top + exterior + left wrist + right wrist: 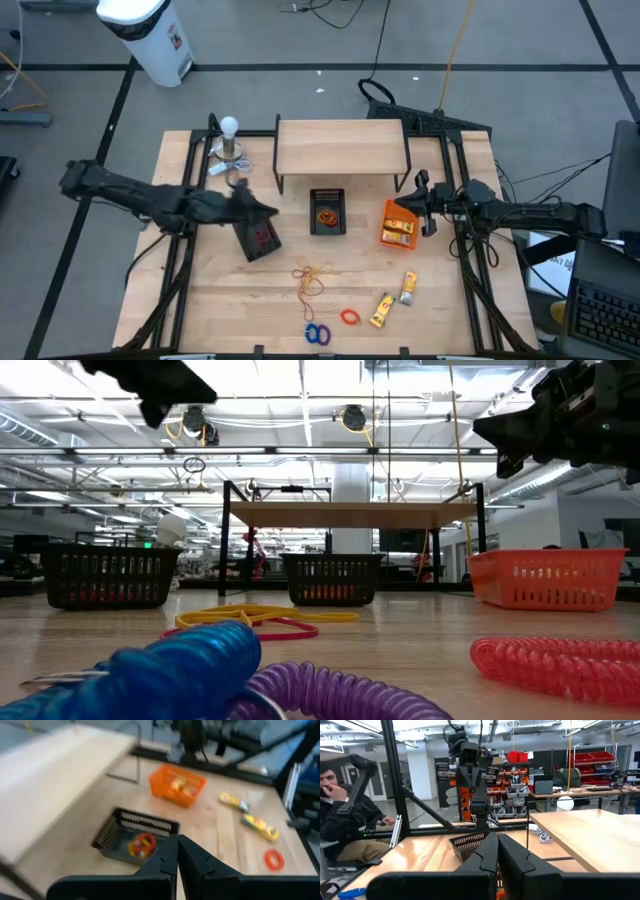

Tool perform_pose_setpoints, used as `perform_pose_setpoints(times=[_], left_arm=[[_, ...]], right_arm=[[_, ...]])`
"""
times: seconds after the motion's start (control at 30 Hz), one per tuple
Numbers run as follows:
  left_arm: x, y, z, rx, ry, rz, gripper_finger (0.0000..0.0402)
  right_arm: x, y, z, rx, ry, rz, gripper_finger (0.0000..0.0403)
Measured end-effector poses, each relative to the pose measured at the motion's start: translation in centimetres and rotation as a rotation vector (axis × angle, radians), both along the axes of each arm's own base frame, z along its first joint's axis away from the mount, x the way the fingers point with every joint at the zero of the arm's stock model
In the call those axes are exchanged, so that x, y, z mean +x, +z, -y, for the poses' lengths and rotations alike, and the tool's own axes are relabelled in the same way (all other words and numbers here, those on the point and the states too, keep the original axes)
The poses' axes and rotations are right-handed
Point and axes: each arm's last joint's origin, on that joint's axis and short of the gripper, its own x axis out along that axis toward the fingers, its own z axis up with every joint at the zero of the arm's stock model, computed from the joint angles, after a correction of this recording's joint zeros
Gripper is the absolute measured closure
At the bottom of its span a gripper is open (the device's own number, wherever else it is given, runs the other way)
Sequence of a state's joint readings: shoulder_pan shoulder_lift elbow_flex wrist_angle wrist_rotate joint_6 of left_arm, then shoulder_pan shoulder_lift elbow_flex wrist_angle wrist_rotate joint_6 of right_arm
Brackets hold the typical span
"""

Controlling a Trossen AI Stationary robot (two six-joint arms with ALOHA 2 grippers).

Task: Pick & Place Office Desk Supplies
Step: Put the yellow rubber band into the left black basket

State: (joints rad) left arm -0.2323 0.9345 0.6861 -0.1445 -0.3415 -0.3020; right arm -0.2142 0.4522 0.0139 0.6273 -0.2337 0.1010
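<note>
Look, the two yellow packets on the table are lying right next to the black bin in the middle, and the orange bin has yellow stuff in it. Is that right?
Not quite. The two yellow packets lie out on the bare wood toward the front right, well apart from the middle black bin, as the high view shows. The orange bin does hold yellow things.
</note>
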Motion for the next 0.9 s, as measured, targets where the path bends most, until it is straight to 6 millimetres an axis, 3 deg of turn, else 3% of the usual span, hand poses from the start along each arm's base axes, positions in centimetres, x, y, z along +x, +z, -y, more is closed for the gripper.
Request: perform_pose_setpoints(times=[0.23,0.43,0.67,0.9], left_arm=[[5.8,-2.4,2.1,-0.062,-0.055,-0.173,0.0385],[9.6,-5.9,4.8,-0.076,-0.129,-0.326,0.0325],[13.7,-9.1,6.5,-0.152,-0.214,-0.479,0.0251],[17.3,-10.7,8.9,-0.157,-0.244,-0.535,0.0232]], right_arm=[[0.0,-0.1,0.0,-0.009,-0.003,-0.005,0.0403],[0.0,-0.1,0.0,-0.006,-0.003,-0.011,0.0403],[0.0,-0.2,0.0,-0.007,-0.003,-0.017,0.0403],[0.1,-0.5,0.0,-0.007,-0.001,-0.052,0.0402]])
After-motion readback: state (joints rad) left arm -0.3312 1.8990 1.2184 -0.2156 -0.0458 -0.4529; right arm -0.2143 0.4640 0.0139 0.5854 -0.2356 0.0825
